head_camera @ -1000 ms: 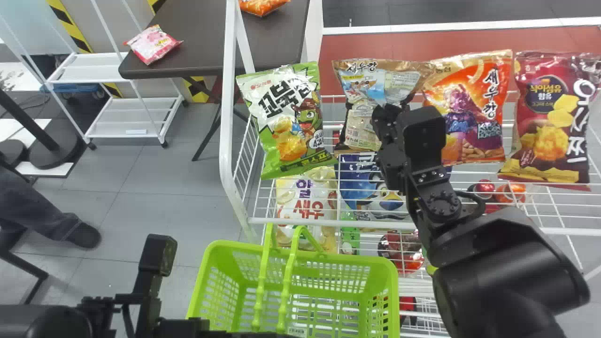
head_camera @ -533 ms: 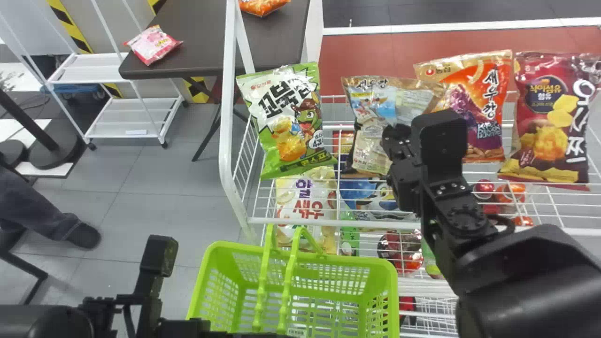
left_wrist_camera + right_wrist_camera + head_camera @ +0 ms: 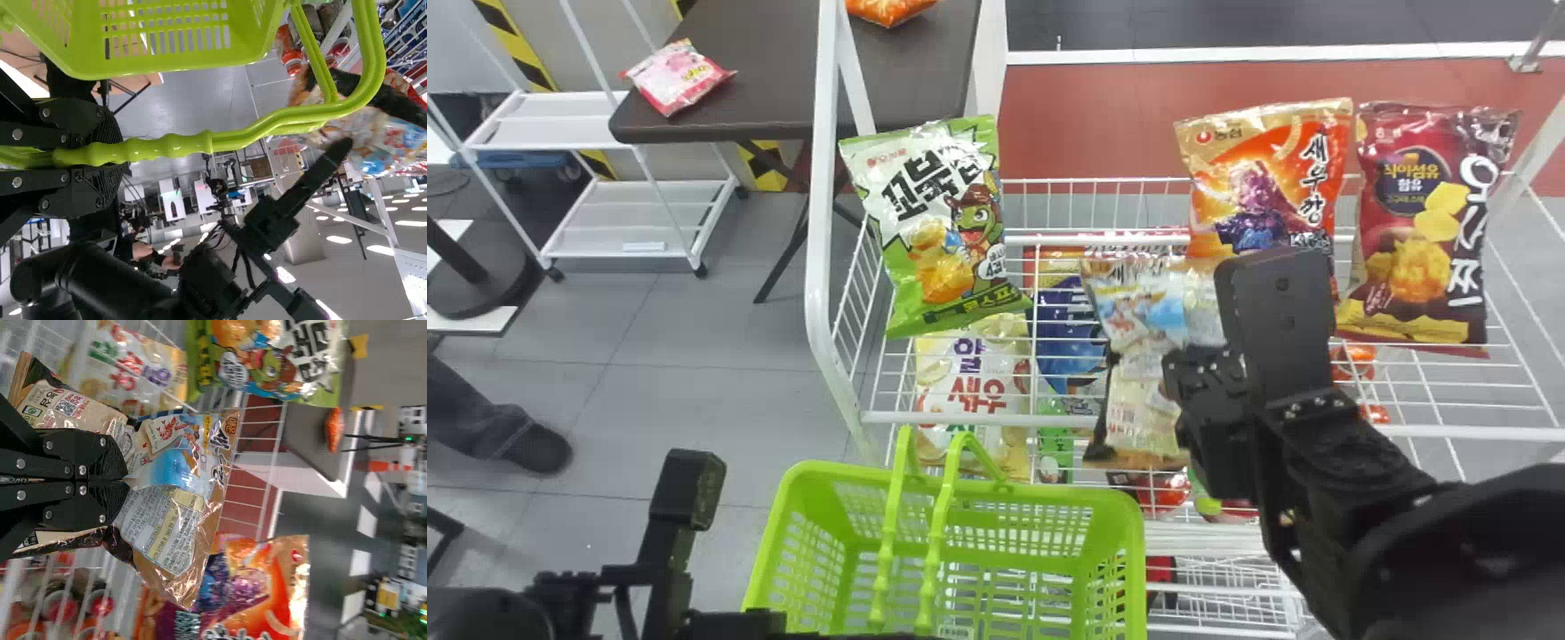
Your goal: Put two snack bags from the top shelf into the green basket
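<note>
The creased tan-and-blue snack bag (image 3: 1143, 391), pinched across its middle, is near the upright green basket (image 3: 1040, 500).

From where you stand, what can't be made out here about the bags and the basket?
- Held bag: its pinched middle, behind the right gripper, right wrist view.
- Orange shelf bag: its lower part, behind the right arm, head view.
- Orange table bag: cut off by the head view's top edge.
- Basket: near side, cut off by that view's bottom edge.
</note>
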You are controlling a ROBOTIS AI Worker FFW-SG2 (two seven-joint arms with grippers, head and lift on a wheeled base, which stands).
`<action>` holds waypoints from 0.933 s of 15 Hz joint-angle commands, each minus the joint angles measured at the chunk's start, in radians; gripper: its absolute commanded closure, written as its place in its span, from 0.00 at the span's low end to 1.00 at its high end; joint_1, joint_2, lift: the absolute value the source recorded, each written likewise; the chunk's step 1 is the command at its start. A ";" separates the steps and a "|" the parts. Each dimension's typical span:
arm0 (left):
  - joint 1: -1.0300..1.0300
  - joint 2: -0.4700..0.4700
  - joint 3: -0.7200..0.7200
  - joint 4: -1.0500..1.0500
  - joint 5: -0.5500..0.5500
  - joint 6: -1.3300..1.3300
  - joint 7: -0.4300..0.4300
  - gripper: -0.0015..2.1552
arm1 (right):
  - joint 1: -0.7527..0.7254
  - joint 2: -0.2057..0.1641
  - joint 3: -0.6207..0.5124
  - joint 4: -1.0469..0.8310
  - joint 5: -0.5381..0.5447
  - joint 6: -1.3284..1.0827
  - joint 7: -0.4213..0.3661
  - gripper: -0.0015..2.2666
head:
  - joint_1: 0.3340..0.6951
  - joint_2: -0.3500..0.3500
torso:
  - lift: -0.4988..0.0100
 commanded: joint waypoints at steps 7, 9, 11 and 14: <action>-0.001 -0.002 -0.001 0.000 0.002 0.001 0.002 1.00 | 0.022 -0.022 0.107 -0.174 -0.082 0.297 0.075 0.94 | 1.00 0.72 | 0.98; 0.000 -0.002 0.000 0.000 0.002 0.001 0.002 1.00 | 0.024 -0.022 0.122 -0.164 -0.100 0.297 0.073 0.94 | 1.00 0.80 | 0.98; -0.003 -0.002 -0.001 0.000 0.002 0.001 0.002 1.00 | 0.025 -0.024 0.136 -0.149 -0.110 0.297 0.075 0.94 | 1.00 0.83 | 0.98; -0.009 -0.002 -0.001 0.000 0.003 0.001 0.009 1.00 | 0.047 -0.033 0.138 -0.083 -0.148 0.297 0.109 0.94 | 1.00 0.89 | 0.98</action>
